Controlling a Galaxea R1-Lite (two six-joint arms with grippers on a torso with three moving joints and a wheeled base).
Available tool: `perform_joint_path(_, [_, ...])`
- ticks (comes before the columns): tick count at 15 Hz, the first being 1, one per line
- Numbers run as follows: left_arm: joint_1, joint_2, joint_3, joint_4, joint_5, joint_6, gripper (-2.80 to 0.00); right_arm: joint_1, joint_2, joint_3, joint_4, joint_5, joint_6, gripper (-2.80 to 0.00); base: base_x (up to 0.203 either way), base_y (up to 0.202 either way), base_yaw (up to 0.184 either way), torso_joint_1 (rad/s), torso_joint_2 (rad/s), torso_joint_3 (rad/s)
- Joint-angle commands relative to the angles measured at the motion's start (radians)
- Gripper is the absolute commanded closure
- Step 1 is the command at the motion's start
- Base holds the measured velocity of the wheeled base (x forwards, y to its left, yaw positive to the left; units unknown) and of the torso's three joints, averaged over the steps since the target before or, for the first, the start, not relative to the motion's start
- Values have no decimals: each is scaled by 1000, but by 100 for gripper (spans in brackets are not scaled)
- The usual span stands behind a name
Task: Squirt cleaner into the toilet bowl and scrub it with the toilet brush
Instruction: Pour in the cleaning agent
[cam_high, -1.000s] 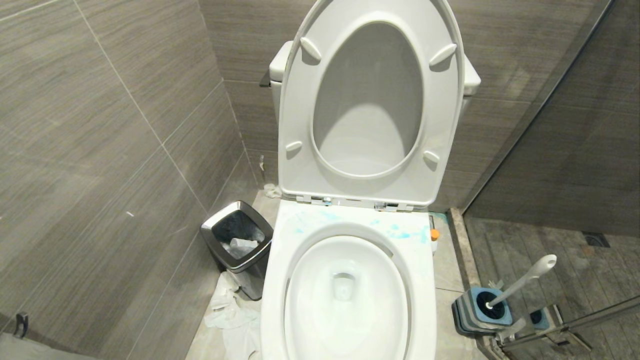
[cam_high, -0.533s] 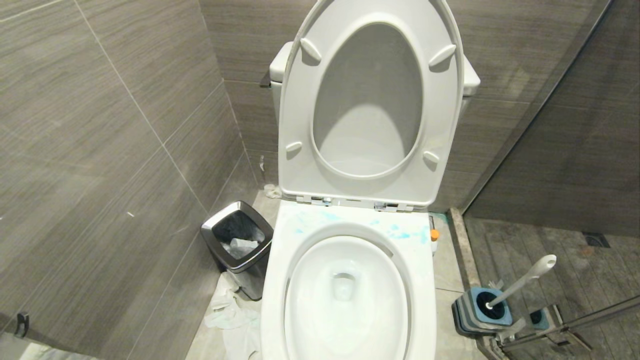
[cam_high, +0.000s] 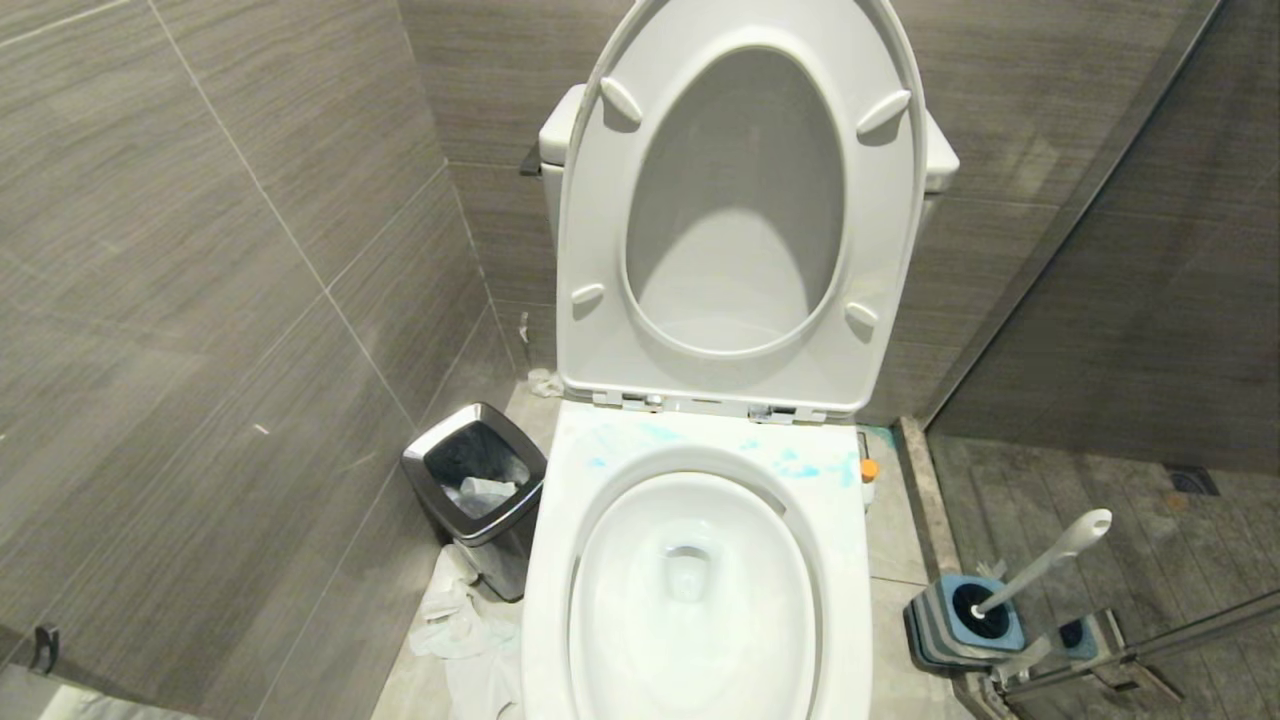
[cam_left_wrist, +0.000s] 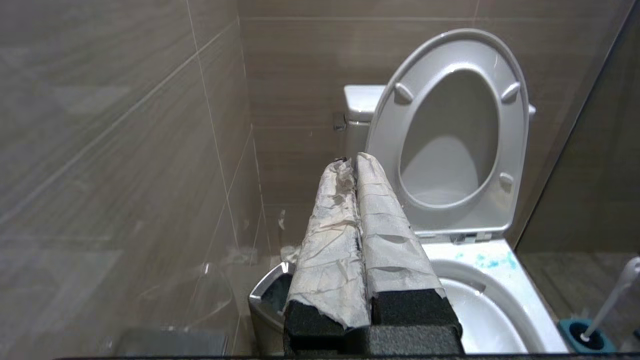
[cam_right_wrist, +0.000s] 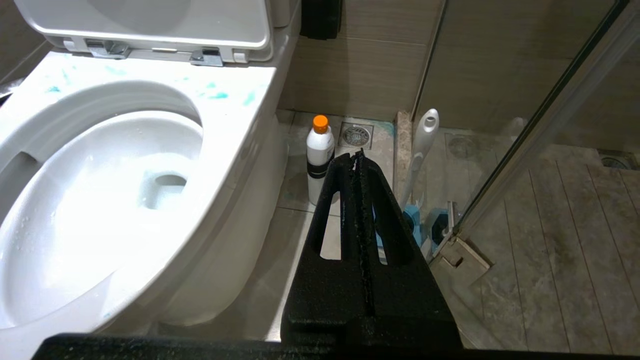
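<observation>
Beside the toilet bowl (cam_right_wrist: 100, 210), cleaner (cam_right_wrist: 320, 155) fully visible only past closed right pincer (cam_right_wrist: 357, 155), left pincer (cam_left_wrist: 352, 165) closed.

Open toilet bowl (cam_high: 560, 560), blue smears on rim, toilet brush (cam_high: 1045, 562) right

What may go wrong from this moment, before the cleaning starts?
The cleaner stands in the narrow gap between the toilet bowl and the toilet brush, so a reach may tip it. The brush leans beside the glass door and may strike it when lifted.
</observation>
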Motion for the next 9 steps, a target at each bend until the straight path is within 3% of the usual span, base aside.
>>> perform_joint_path(1, [-18, -115, 97, -1, -1, 17, 0, 1, 0, 25, -1, 0, 0, 0, 0, 0, 0, 0, 0, 0])
perform_joint_path(6, [-27, -275, 332, -35, 6, 63, 0, 1, 0, 25, 0, 0, 0, 0, 0, 0, 0, 0, 0, 0])
perform_joint_path(9, [-29, -279, 477, -181, 12, 71, 0, 1, 0, 25, -1, 0, 0, 0, 0, 0, 0, 0, 0, 0])
